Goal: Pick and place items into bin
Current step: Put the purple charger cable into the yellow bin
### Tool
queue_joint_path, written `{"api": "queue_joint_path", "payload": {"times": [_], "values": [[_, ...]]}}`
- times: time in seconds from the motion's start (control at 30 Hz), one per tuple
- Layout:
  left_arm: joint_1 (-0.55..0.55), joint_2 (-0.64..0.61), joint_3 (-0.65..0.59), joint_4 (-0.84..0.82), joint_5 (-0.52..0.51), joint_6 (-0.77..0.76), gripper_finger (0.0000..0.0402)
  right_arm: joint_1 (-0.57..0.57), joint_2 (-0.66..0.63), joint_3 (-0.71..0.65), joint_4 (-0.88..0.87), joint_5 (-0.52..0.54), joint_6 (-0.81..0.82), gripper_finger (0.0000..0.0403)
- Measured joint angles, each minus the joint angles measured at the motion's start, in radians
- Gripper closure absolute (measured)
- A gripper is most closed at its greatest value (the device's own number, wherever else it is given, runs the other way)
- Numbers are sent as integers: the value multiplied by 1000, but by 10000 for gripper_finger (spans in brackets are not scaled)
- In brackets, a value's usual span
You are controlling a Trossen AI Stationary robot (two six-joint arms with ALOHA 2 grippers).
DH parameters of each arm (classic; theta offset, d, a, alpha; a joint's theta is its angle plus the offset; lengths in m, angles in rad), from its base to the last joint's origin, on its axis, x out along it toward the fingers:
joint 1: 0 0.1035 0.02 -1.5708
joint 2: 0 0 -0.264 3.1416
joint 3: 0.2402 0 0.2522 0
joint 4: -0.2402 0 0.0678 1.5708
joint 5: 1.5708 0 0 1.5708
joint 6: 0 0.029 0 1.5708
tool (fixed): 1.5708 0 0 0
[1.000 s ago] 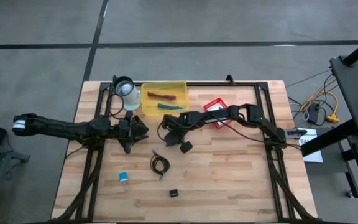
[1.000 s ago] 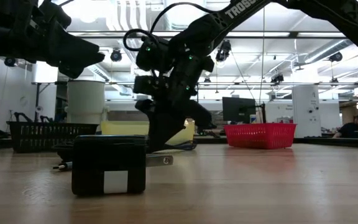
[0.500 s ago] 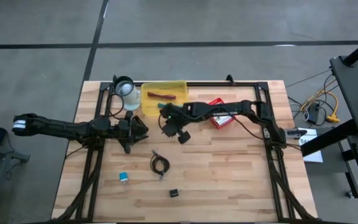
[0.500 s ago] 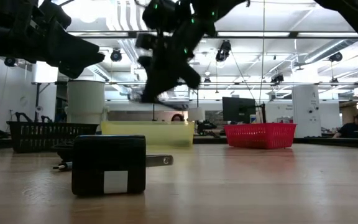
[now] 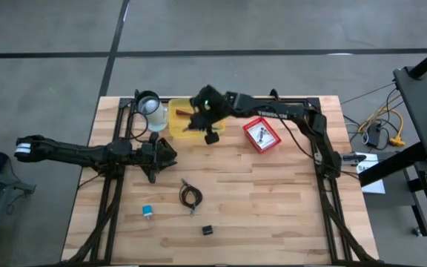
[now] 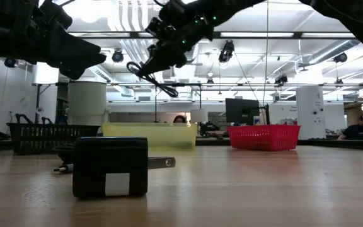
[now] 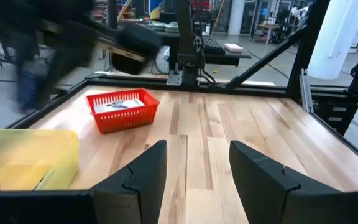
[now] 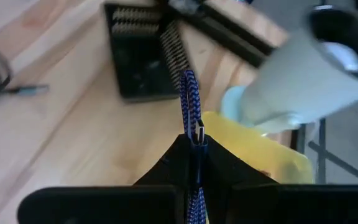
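My right gripper (image 5: pixel 199 120) (image 8: pixel 194 163) is high over the yellow bin (image 5: pixel 186 130) (image 8: pixel 263 158) and is shut on a blue-and-black braided cable (image 8: pixel 189 93) (image 6: pixel 161 83). A maroon strip (image 5: pixel 178 113) lies in the bin. My left gripper (image 7: pixel 194 180) (image 5: pixel 163 156) is open and hovers left of the table's middle, touching nothing. On the wood lie a black coiled cable (image 5: pixel 191 196), a tiny blue-white piece (image 5: pixel 147 212) and a small black cube (image 5: pixel 207 230) (image 6: pixel 110 167). A white printed card (image 5: pixel 260 133) lies in the red basket (image 5: pixel 273 143). My right gripper pinches the braided cable between its two fingers, close to the plug end (image 8: pixel 199 134), which sticks out just past the fingertips. A loop of cable (image 8: pixel 188 87) stands beyond them. The cable is lifted clear and hangs in a slack loop (image 6: pixel 162 85) under the gripper.
A white cylinder (image 5: pixel 150 110) (image 8: pixel 306 81) and a black basket (image 8: pixel 143 56) (image 6: pixel 46 137) stand at the far left corner beside the bin. A black frame (image 5: pixel 302 101) runs along the table's edges. Bare wood (image 5: pixel 273 200) lies to the near right.
My right gripper has risen from low over the table's middle and swung toward the far edge, and now stands high over the yellow bin with the cable hanging from it.
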Motion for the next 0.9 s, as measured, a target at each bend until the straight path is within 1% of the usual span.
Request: {"api": "queue_joint_path", "payload": {"times": [0.07, 0.23, 0.4, 0.57, 0.77, 0.9], "values": [[0, -1, 0, 1, 0, 0, 242, -30, 0, -7, 42, -41, 23, 390], [0, -1, 0, 1, 0, 0, 242, -102, 14, -10, 61, -93, 93, 390], [0, 0, 0, 1, 0, 0, 242, -168, 34, -11, 73, -145, 227, 390], [0, -2, 0, 1, 0, 0, 242, -195, 45, -14, 108, -148, 298, 390], [0, -1, 0, 1, 0, 0, 242, -197, 59, -14, 199, -152, 360, 390], [0, -1, 0, 1, 0, 0, 242, -196, 63, -14, 221, -150, 393, 390]]}}
